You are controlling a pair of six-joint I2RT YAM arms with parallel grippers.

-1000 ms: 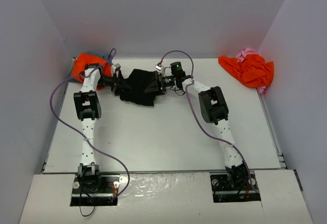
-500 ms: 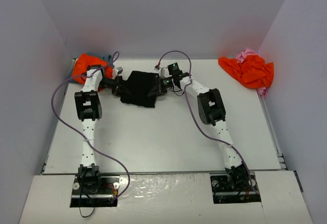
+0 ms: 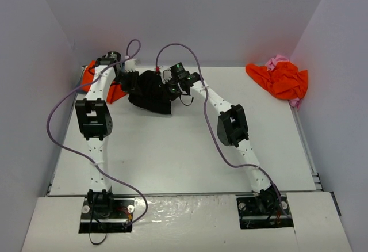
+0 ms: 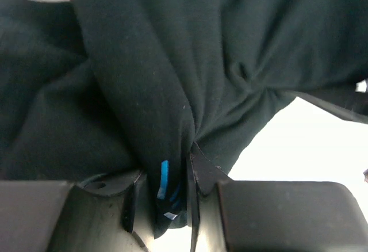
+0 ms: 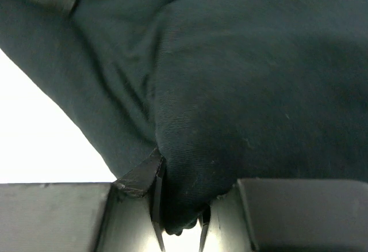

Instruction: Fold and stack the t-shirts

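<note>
On the white table (image 3: 184, 148), walled in grey, the black t-shirt (image 3: 150, 94) is held bunched near the far edge between 2 grippers. A fold is pinched inside the closed jaws of the left gripper (image 4: 164, 206); another is clamped tight by the right gripper (image 5: 179, 220).

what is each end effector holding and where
Both grip the black t-shirt: left end effector a bunched fold at its left edge, right end effector one at its right edge.
</note>
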